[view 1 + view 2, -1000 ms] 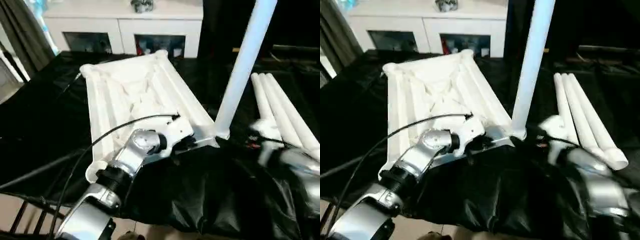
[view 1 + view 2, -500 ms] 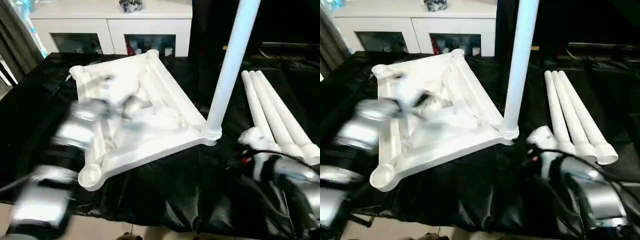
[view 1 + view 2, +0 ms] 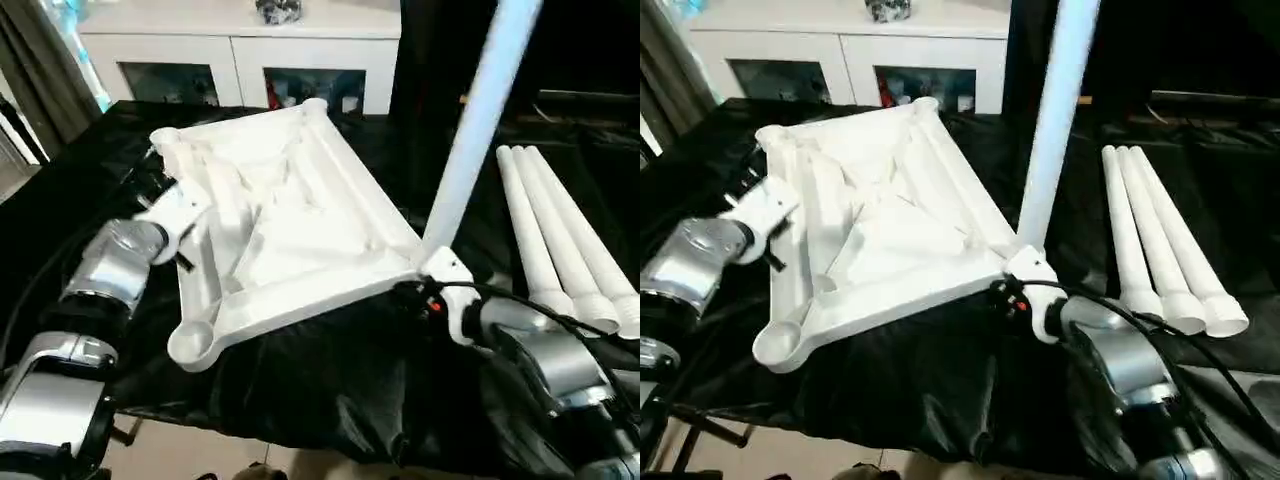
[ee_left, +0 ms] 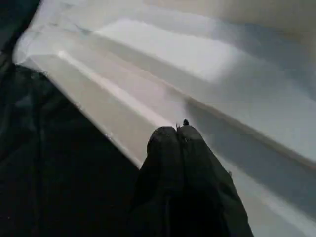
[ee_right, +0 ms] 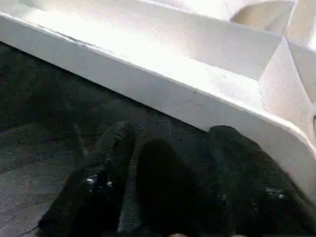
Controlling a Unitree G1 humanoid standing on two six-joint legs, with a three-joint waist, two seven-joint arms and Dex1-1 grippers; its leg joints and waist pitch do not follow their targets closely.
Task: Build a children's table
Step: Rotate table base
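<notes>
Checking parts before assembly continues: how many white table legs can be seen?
4. One leg stands upright in the tabletop's near right corner socket; three loose legs lie side by side on the black cover to the right.

Both forearms are showing as rounded silver metal segments, the left forearm (image 3: 105, 275) ending in a white wrist block and the right forearm (image 3: 545, 360) in a white housing. Thin black cables are looping along the right forearm past a small red spot. Each gripper's fingers (image 4: 185, 173) are looking matte black and rounded.
</notes>
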